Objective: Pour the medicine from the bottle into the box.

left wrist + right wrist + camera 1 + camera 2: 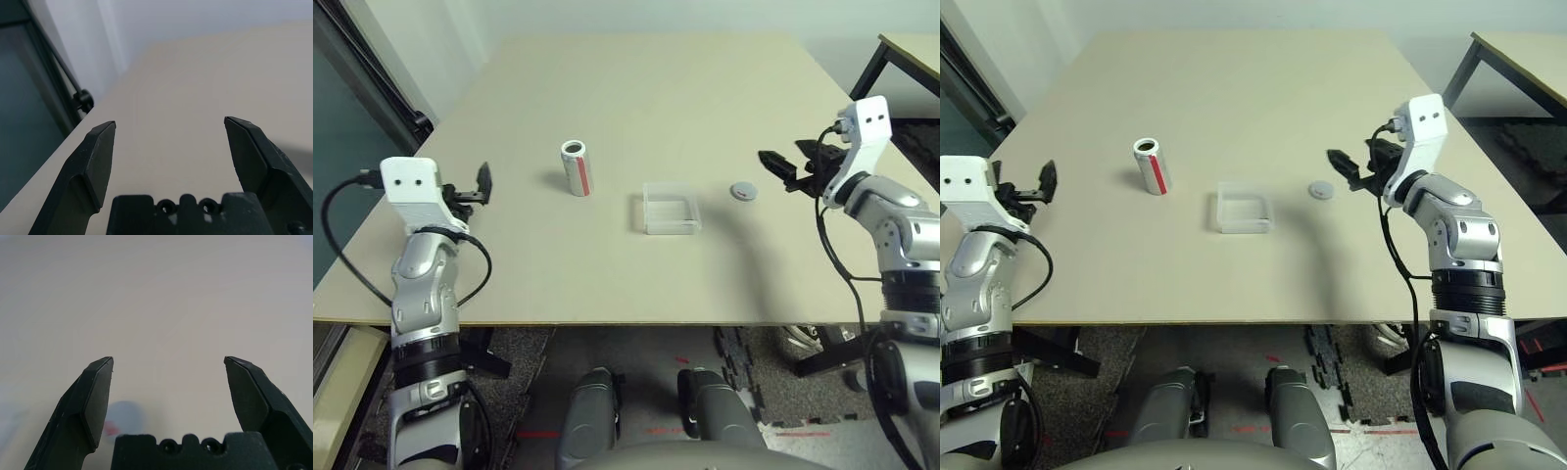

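Observation:
The bottle, white with a red stripe, stands upright left of the table's middle, and its top looks open. The box, shallow and of clear plastic, lies a short way to its right. My left gripper hovers open near the table's left edge, well left of the bottle; its wrist view shows the left gripper holding nothing. My right gripper is open above the table right of the box, pointing left. In its wrist view the right gripper is empty, with a blurred white and red shape low between the fingers.
A flat grey cap disc lies on the table between the box and my right gripper. The table is bare wood-coloured board. A dark frame stands off its left edge, and another table at the far right.

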{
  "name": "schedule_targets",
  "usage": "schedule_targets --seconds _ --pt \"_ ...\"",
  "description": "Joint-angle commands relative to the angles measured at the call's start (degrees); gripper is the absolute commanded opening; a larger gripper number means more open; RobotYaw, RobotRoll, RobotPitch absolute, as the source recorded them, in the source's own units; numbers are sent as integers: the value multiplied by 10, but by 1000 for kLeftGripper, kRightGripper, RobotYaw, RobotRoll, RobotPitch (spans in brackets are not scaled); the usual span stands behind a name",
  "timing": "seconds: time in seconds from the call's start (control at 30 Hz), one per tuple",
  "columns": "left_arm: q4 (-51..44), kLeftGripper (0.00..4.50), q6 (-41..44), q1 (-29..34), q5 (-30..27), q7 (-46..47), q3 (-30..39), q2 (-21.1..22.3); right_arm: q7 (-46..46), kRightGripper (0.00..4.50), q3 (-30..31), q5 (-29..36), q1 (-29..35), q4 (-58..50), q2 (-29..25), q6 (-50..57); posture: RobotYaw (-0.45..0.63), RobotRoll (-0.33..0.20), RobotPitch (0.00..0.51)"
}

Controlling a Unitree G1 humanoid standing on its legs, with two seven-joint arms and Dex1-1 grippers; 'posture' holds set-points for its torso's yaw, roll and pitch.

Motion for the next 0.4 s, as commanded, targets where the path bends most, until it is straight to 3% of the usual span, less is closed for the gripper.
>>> schedule_targets --seconds 0.03,0.17,0.4 --pt "132 4454 -53 -53 -1 -18 0 24 -68 4500 -42 -15 -2 70 -3 -58 51 0 105" --pt "272 4454 -102 -105 10 -32 -13 50 -109 4500 -58 -28 4 128 -14 -105 41 0 117" --pt "391 4454 -147 -127 6 -19 -8 67 -128 4500 -62 -33 9 182 -18 -145 36 0 118"
